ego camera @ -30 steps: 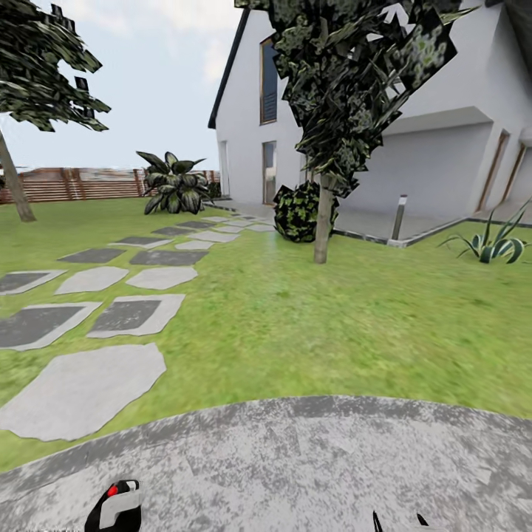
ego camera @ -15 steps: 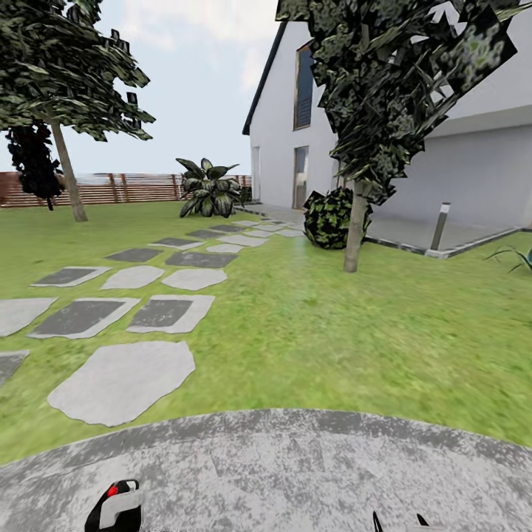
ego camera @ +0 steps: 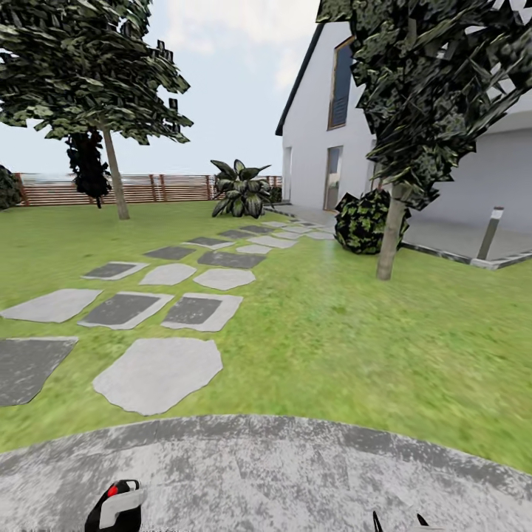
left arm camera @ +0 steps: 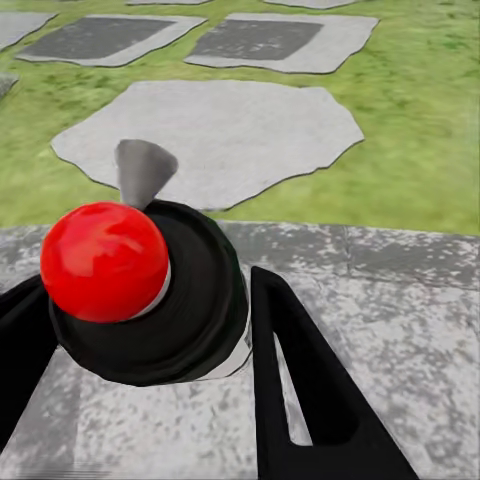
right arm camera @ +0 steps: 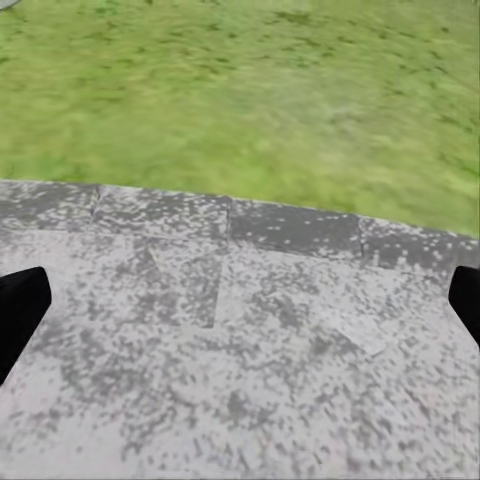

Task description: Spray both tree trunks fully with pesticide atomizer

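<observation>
Lawn (ego camera: 332, 332) — slabs (ego camera: 159, 373) before trees (ego camera: 391, 236).

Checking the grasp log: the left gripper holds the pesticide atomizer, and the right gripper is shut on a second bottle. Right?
Not quite. The left gripper does hold the pesticide atomizer, but the right wrist view shows the right gripper open, with nothing between its fingers.

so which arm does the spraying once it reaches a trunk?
Left. The left hand is shut on the spray bottle, red top up. The right hand is open with nothing in it, over the grey paving. The nearer trunk stands ahead to the right across the grass.
</observation>
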Tool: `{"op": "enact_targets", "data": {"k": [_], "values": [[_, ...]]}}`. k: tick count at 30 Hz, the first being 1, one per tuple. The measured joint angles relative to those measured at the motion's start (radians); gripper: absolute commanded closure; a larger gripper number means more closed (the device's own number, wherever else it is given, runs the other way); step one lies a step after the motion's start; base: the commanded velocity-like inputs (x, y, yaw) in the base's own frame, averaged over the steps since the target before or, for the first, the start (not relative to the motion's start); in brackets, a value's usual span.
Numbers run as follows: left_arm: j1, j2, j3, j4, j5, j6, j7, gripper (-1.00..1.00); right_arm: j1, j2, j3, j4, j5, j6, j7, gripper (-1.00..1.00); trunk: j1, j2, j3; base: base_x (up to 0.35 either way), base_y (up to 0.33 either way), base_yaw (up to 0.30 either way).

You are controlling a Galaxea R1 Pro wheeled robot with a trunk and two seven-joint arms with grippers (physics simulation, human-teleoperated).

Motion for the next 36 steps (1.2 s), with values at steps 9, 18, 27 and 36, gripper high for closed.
{"op": "enact_targets", "data": {"k": [9, 18, 27, 36], "values": [[0.0, 0.0, 0.0, 0.0, 0.0, 0.0, 0.0, 1.0, 0.0, 0.009, 0.0, 0.0, 0.0, 0.0, 0.0, -1.0, -0.035, 0.063, 0.025, 0.0, 0.0, 0.259], [0.0, 0.0, 0.0, 0.0, 0.0, 0.0, 0.0, 1.0, -0.001, 0.015, 0.0, 0.0, 0.0, 0.0, 0.0, -1.0, -0.069, 0.126, 0.044, 0.0, 0.0, 0.213], [0.0, 0.0, 0.001, 0.0, 0.0, 0.0, 0.0, 1.0, 0.0, 0.015, 0.0, 0.0, 0.0, 0.0, 0.0, -1.0, -0.104, 0.189, 0.063, 0.0, 0.0, 0.211], [0.0, 0.0, 0.002, 0.0, 0.0, 0.0, 0.0, 1.0, 0.0, 0.015, 0.0, 0.0, -0.001, 0.0, 0.0, -1.0, -0.111, 0.203, 0.06, 0.0, 0.0, 0.206]]}}
